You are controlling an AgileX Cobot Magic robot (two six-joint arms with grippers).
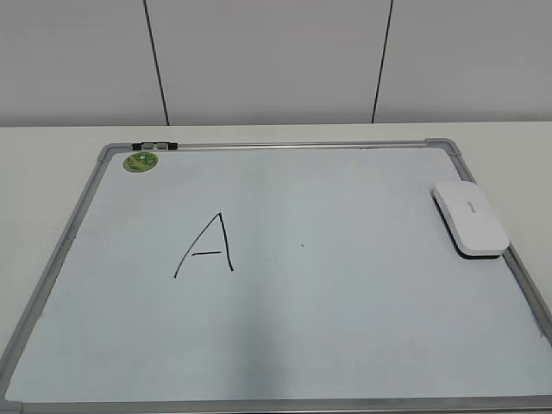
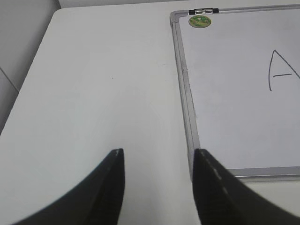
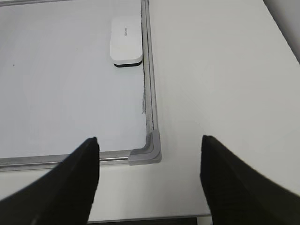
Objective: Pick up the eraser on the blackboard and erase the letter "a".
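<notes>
The eraser (image 1: 470, 218), a white glossy block with a dark underside, lies on the whiteboard (image 1: 345, 297) against its right frame. It also shows in the right wrist view (image 3: 126, 40). No lowercase "a" shows on the board; only a capital "A" (image 1: 207, 246) and a tiny dark speck (image 1: 302, 246) are drawn there. My left gripper (image 2: 158, 154) is open and empty above the table, left of the board's front left part. My right gripper (image 3: 149, 138) is open and empty above the board's front right corner, well short of the eraser. Neither gripper shows in the exterior view.
A round green magnet (image 1: 141, 161) sits at the board's far left corner, next to a small clip on the frame (image 1: 153, 146). The white table (image 2: 93, 84) extends left and right of the board. A wall stands behind the table.
</notes>
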